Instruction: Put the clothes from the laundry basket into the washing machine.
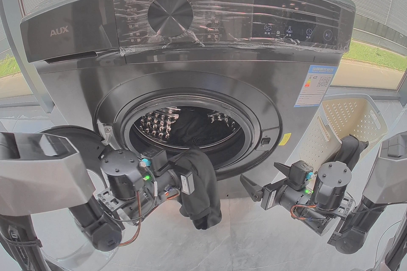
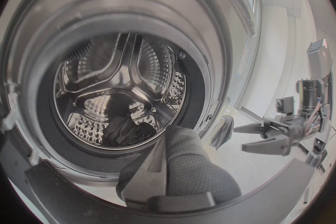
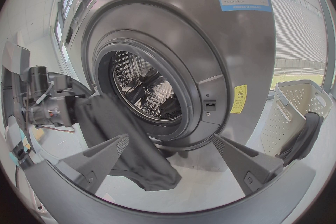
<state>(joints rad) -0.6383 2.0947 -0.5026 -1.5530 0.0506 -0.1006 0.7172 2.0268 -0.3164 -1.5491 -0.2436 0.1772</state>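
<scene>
Head view: loading. My left gripper (image 1: 190,178) clamps one black knit garment (image 1: 204,195) at the mouth of the grey steel washing machine (image 1: 254,85); next, push in and release.

Left wrist: one dark heap (image 2: 122,132) lies inside, perhaps several pieces.

Right wrist: my right gripper (image 3: 169,140) gapes wide, empty; one white perforated plastic laundry basket (image 3: 280,112), one black cloth (image 3: 304,137) over its rim.
</scene>
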